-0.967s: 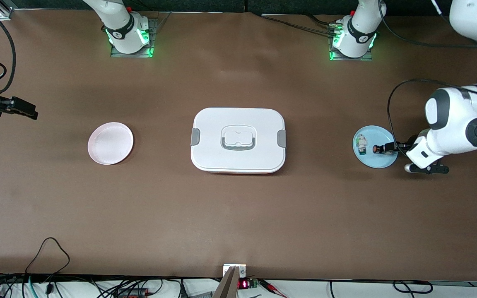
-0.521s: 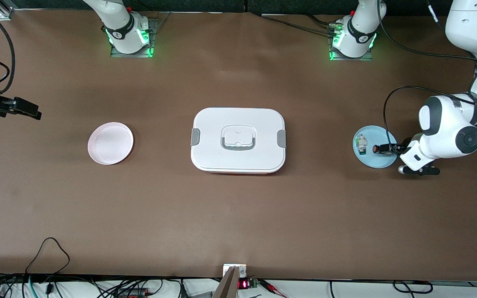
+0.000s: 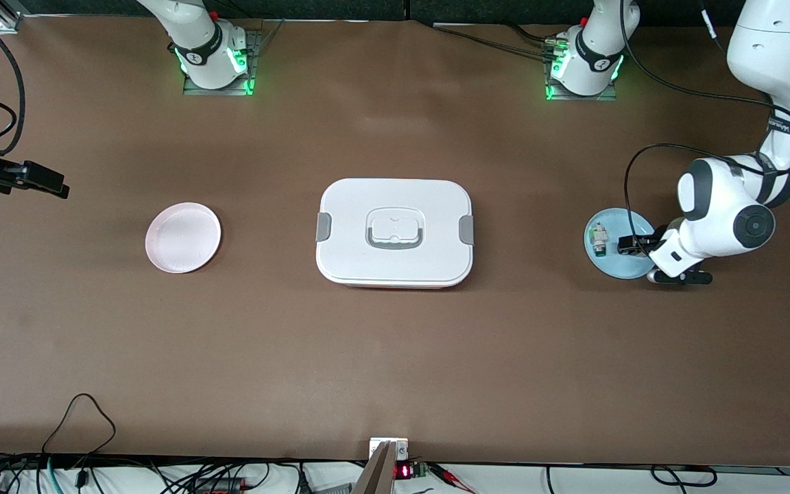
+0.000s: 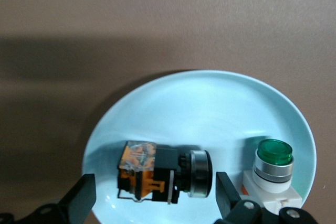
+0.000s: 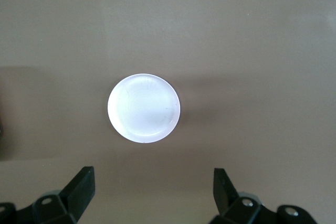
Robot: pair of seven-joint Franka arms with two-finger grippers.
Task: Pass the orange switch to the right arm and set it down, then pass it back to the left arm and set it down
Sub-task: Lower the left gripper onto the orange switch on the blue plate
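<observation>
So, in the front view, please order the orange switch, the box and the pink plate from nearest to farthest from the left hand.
1. The orange switch, on the blue plate under the left hand.
2. The box, at the table's middle.
3. The pink plate, toward the right arm's end.

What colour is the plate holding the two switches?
Light blue. The plate shows best in the left wrist view, with the orange switch and a green-capped switch lying on it.
</observation>
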